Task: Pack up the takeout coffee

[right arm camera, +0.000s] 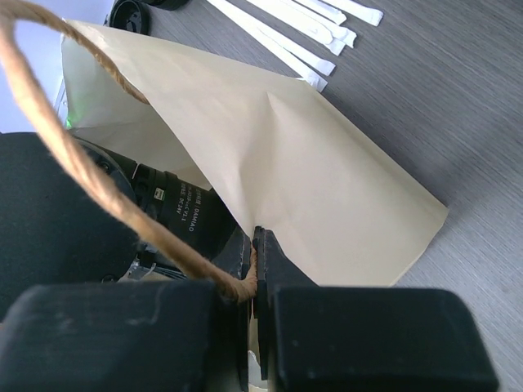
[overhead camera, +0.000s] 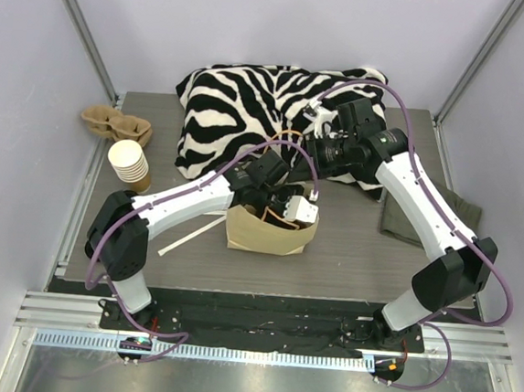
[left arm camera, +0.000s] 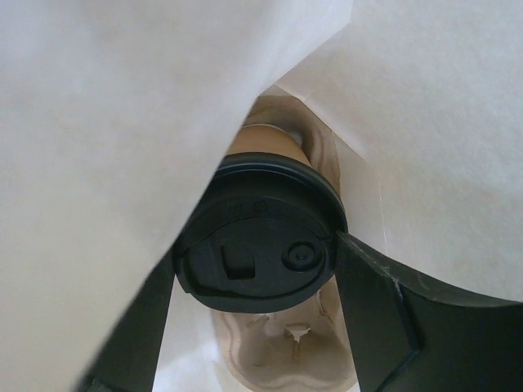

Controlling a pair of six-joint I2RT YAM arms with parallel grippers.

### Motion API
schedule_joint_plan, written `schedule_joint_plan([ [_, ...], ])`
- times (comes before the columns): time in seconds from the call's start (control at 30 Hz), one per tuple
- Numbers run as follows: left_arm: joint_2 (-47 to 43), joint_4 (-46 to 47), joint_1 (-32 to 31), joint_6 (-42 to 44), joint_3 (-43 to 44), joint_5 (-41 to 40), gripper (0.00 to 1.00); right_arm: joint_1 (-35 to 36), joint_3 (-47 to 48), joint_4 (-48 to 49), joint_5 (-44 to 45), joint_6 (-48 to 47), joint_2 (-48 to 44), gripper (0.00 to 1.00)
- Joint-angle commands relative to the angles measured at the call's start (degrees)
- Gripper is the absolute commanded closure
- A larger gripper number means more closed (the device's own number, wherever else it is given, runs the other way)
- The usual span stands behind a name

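We find the takeout coffee (left arm camera: pixel 257 245) inside the brown paper bag (overhead camera: pixel 263 237), which stands on the table (overhead camera: pixel 358 250) just in front of the two arms. From the left wrist we look straight down on its black lid, with a strip of the kraft cup showing behind it, pale bag walls on every side and a moulded pulp tray (left arm camera: pixel 270 359) at the bottom of the bag beneath it. The left gripper (left arm camera: pixel 257 253) reaches down into the bag mouth and is opening around the cup's lid. Its right finger (left arm camera: pixel 376 310) is beside the rim, and its left finger is partly hidden by a fold of paper on the opposite side. The right gripper (right arm camera: pixel 255 245) is clenched on the bag's twine handle (right arm camera: pixel 82 163), which runs up and away from the closed fingers above the bag's top edge. From the overhead view we see a zebra-print cushion (overhead camera: pixel 252 103) at the back of the table. On the left are a stack of lidless paper cups (overhead camera: pixel 127 161) and a second pulp carrier (overhead camera: pixel 112 123), and a dark green cloth (overhead camera: pixel 425 219) lies under the right arm. White paper-wrapped sticks (right arm camera: pixel 294 24) lie on the table to the left of the bag.
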Motion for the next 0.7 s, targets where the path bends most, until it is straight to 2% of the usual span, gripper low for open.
schedule_joint_plan([
  [0.0, -2.2, 0.2, 1.6, -3.4, -0.3, -2.3, 0.19, 1.1, -1.8, -5.2, -2.1, 0.6, -4.4, 0.99],
  [0.3, -5.1, 0.9, 1.1, -3.3, -1.4, -2.5, 0.16, 1.1, -1.1, -1.8, 4.5, 1.5, -5.4, 0.99],
  [0.67, -7.7, 3.8, 0.7, -3.8, -2.7, -2.9, 0.11, 1.2, -2.1, -1.5, 5.2, 1.0, -5.0, 0.99],
])
